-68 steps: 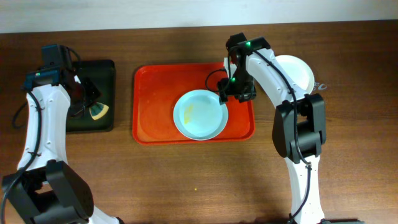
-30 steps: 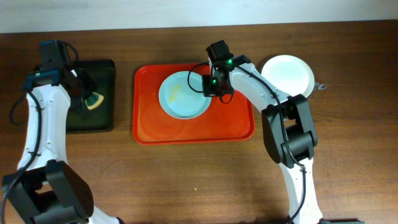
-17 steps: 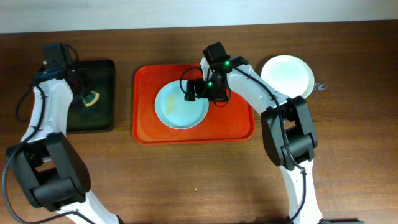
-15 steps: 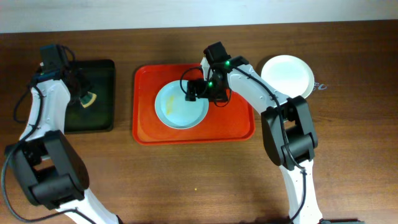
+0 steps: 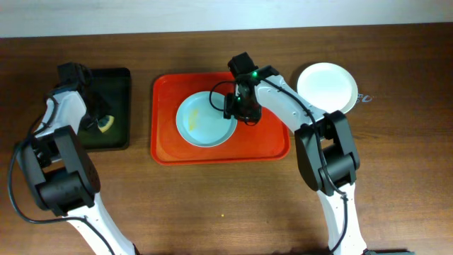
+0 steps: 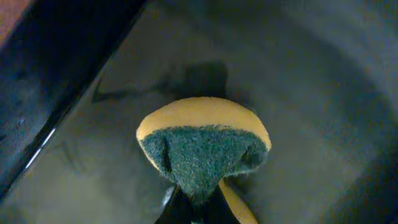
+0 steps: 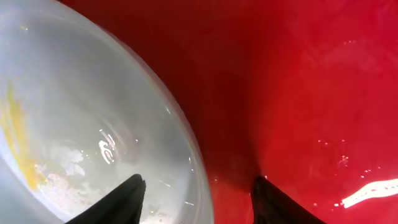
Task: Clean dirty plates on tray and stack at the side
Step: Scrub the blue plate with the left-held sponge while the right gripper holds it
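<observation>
A pale blue plate with a yellow smear lies on the red-orange tray. My right gripper is open at the plate's right rim. In the right wrist view it straddles the rim, one finger over the plate, the other over the tray. A white plate sits on the table to the right of the tray. My left gripper is shut on a yellow and green sponge over the black tray.
The black tray's raised rim runs along the left in the left wrist view. A white streak lies on the red tray's floor. Brown table surrounds both trays.
My right gripper pushed the blue plate from the tray's right side to its left middle, then drew back to the rim. My left gripper with the sponge moved lower over the black tray.
</observation>
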You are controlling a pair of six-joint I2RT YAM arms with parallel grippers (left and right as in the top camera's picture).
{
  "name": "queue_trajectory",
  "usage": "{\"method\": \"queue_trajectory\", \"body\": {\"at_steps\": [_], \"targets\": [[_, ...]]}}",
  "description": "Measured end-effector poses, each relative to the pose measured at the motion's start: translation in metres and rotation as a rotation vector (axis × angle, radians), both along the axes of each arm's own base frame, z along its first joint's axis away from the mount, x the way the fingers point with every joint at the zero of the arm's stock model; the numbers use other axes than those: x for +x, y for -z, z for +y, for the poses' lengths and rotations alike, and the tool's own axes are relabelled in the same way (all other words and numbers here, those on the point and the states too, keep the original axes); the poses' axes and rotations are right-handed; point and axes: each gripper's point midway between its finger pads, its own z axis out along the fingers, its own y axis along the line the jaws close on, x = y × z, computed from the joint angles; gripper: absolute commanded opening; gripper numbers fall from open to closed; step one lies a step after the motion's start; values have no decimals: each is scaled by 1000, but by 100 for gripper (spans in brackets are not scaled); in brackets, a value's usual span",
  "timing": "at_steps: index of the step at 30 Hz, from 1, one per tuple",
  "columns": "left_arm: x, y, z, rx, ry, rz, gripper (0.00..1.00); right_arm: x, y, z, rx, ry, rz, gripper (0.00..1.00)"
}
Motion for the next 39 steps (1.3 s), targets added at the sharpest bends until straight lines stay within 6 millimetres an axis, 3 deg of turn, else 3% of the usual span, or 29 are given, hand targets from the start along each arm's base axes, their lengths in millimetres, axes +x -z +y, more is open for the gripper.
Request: {"method": "queue_trajectory", "body": {"at_steps": [2, 5, 7, 8, 10, 16, 22, 25, 26, 28, 32, 34, 36, 39], "targets": [[-3, -14, -6, -25, 9, -10, 0, 0, 1, -1, -34, 19, -10, 46], [-2, -103, -25, -75, 53, -180, 0, 3, 3, -3, -95, 48, -43, 37], [-7, -145, -45, -138, 119, -263, 0, 9, 2, 0, -103, 29, -84, 12], [-6, -153, -59, -183, 177, -285, 0, 12, 3, 0, -108, -1, -106, 4], [-6, -148, -80, -239, 248, -278, 0, 13, 3, 3, -103, -37, -120, 4], [-9, -123, -199, -334, 532, -208, 0, 14, 1, 18, -53, -255, -176, 4], [-14, -91, -257, -342, 653, -133, 0, 0, 1, 22, -24, -396, -154, 4], [-15, -70, -269, -349, 674, -92, 0, -2, 1, 23, -11, -401, -147, 6], [-15, -50, -279, -356, 690, -58, 0, -2, 1, 24, -8, -398, -146, 6], [-18, -34, -287, -362, 701, -21, 0, -2, 1, 23, -6, -377, -138, 8], [-22, -13, -291, -367, 705, 23, 0, -2, 3, 20, 6, -322, -113, 11], [-23, 3, -284, -329, 688, 60, 0, -3, 3, 19, 6, -310, -105, 11], [-23, 5, -278, -279, 683, 76, 0, -3, 4, 19, 7, -309, -104, 12], [-28, 2, -242, -53, 619, 167, 0, -3, 4, 19, 9, -309, -103, 15]]}}
